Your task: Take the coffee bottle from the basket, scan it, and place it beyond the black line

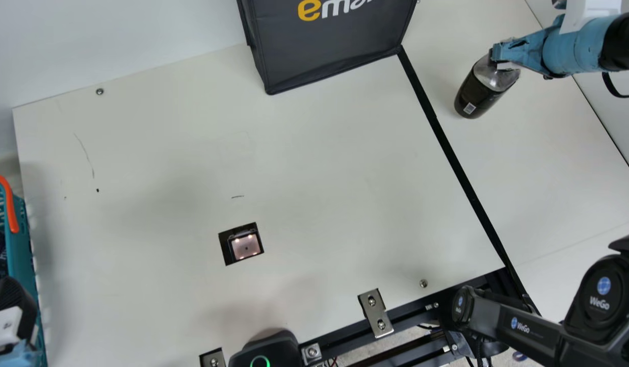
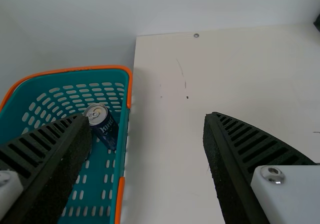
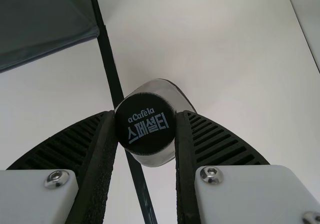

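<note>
1. Coffee bottle (image 1: 472, 99), dark label, black cap: on the far side of the black line (image 1: 451, 148) from the scanner window (image 1: 245, 246); base seemingly off the table (image 1: 319, 153).
2. Right gripper (image 1: 499, 57): fingers closed to cap width, pressed against both sides of the cap.
3. Left gripper (image 1: 11, 303): fingers spread wide, nothing between them, near teal basket (image 1: 25, 244).
4. Dark blue drink can (image 2: 106, 129): inside basket.
5. Dark grey bag (image 1: 324, 51): beside the line.

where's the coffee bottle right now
In the main view, the coffee bottle is at the upper right, past the black line from the scanner; its cap is between the right gripper's fingers.
</note>
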Robot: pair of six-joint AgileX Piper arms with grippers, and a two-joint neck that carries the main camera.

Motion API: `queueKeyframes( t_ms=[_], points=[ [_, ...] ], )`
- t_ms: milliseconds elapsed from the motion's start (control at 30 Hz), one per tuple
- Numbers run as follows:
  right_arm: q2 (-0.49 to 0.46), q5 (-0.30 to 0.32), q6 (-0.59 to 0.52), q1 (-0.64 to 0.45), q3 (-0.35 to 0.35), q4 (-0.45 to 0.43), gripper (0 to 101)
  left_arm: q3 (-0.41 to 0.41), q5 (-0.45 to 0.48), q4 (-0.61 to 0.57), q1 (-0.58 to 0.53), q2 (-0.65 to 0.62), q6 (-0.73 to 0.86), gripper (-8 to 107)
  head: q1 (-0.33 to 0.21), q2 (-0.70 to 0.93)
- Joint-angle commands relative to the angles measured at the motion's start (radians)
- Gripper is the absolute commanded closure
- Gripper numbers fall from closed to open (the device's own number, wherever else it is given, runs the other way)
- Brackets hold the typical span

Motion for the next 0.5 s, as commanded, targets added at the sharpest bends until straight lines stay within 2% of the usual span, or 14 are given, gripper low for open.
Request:
queueKeyframes(
  t_ms=[0,467],
  points=[
    [0.000,-0.002,-0.005,-0.006,0.003,0.000,101,0.000,0.000,0.000,0.000,0.000,0.000,9,-0.017,-0.001],
    [-0.006,-0.034,-0.006,-0.025,0.053,-0.002,101,0.000,0.000,0.000,0.000,0.000,0.000,9,-0.017,-0.001]
  ],
)
